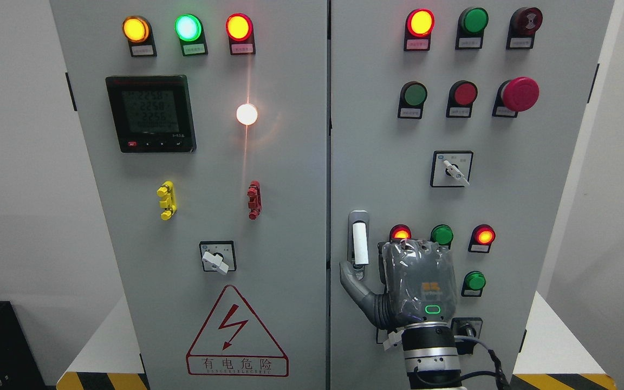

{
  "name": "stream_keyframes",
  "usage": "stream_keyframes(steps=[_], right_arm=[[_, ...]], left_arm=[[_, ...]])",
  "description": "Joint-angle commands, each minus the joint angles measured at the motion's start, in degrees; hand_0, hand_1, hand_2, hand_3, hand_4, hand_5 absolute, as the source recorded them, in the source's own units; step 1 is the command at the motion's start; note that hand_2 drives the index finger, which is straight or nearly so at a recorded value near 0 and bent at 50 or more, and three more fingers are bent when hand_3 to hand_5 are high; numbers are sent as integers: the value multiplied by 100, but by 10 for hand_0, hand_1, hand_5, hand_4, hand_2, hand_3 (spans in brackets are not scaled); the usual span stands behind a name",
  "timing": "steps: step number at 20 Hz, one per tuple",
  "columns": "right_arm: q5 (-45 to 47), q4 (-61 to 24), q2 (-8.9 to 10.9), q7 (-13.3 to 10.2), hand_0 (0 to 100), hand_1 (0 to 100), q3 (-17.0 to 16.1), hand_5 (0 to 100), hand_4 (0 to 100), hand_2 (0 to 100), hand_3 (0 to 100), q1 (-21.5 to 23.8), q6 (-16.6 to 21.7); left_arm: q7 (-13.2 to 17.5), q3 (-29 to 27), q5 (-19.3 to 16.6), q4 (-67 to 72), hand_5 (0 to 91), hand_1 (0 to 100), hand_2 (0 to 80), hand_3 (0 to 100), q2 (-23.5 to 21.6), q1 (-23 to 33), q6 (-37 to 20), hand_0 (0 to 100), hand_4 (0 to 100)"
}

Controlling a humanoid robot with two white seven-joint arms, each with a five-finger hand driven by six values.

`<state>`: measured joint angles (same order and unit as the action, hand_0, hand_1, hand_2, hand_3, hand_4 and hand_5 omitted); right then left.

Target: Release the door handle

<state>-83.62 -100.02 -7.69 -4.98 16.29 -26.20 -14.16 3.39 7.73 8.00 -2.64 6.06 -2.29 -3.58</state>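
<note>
The door handle (360, 244), a white lever in a silver recessed plate, stands upright at the left edge of the right cabinet door (398, 179). My right hand (382, 262) comes up from the bottom edge and hovers just right of the handle, its back toward the camera. Its thumb (351, 273) is spread out to the left and lies at the bottom end of the handle plate, not wrapped around the lever. The fingers are curled closed and hold nothing. Both cabinet doors look closed. My left arm is out of view.
Close around the hand are a red lamp (400, 233), green buttons (442, 234) (474, 280), a red lamp (484, 235) and a key switch (466, 329). Above it is a rotary switch (453, 169). The left door (290, 216) carries a meter, lamps, a selector and a warning triangle.
</note>
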Motion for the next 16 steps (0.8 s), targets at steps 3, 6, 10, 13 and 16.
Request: stream_keyframes(steps=[3,6,10,13,16], right_arm=[[4,26,-5,-3,281,228,-29,1000,984,989,1000,-17,1],[4,53,-5,-3,286,229,-29,1000,984,989,1000,-35,1],[4,61,-14,-3,292,232,-21,1000,984,989,1000,-35,-7],[4,114,-14,-3,296,231,-21,1000,984,988,1000,-35,-7],[4,132,-14,-3,299,231,-21,1000,984,988,1000,-35,-7]], left_arm=[[4,0,0,0,0,556,0,0,0,0,-3,120,0],[4,0,0,0,0,556,0,0,0,0,-3,120,0],[4,0,0,0,0,556,0,0,0,0,-3,120,0],[4,0,0,0,0,556,0,0,0,0,-3,120,0],[4,0,0,0,0,556,0,0,0,0,-3,120,0]])
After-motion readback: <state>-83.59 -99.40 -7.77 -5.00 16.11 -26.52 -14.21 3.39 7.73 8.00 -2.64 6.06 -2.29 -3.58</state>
